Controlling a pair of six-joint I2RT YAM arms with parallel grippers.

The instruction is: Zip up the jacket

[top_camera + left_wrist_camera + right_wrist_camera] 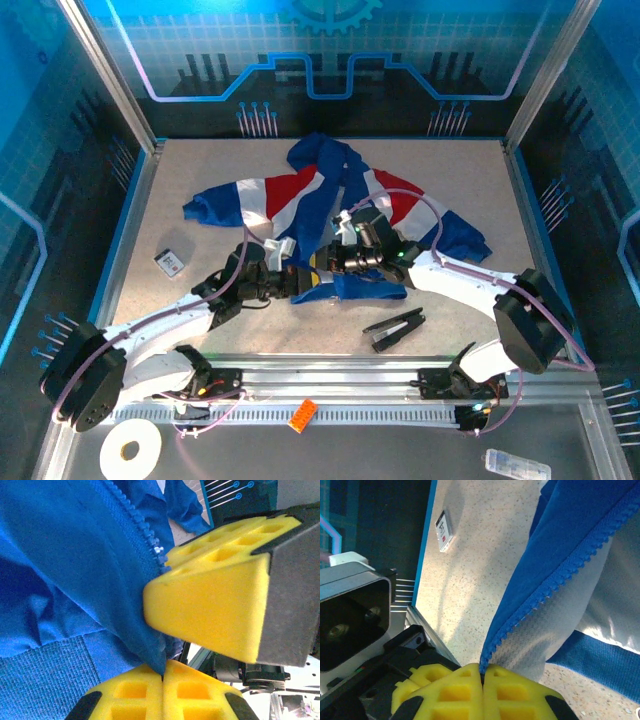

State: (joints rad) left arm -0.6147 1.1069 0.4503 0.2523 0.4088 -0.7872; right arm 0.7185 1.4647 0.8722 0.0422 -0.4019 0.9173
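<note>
Top view: the jacket [300, 195] lies unzipped mid-table. I've got the left gripper [298, 281] and right gripper [328, 264] meeting at its near hem, where a zip starts.
Left wrist: pads [132, 700] pressed together on the hem corner below the zipper teeth [142, 527], pulling it taut.
Right wrist: pinched closed on the other zipper edge [555, 580] at its bottom end, to align both halves, I reckon.
</note>
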